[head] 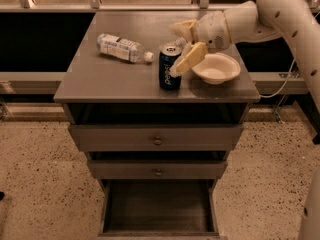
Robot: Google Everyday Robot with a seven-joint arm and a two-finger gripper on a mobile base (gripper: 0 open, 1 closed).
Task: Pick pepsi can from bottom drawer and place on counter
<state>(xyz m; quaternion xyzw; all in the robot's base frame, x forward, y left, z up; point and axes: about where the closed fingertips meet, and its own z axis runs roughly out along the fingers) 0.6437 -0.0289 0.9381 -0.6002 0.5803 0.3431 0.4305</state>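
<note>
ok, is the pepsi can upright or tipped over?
Upright: the can stands on the counter, silver top facing up. The end effector is open, close beside the can's top.

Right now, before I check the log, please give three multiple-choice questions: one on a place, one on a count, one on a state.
1. The pepsi can stands: A on the floor; B on the counter; C inside a drawer.
2. Water bottles on the counter: A one; B two; C three.
3. The bottom drawer is: A pulled open; B shut; C taken out.
Answers: B, upright on its top, the open hand close by it; A, one bottle lies there; A, its inside shows.
</note>
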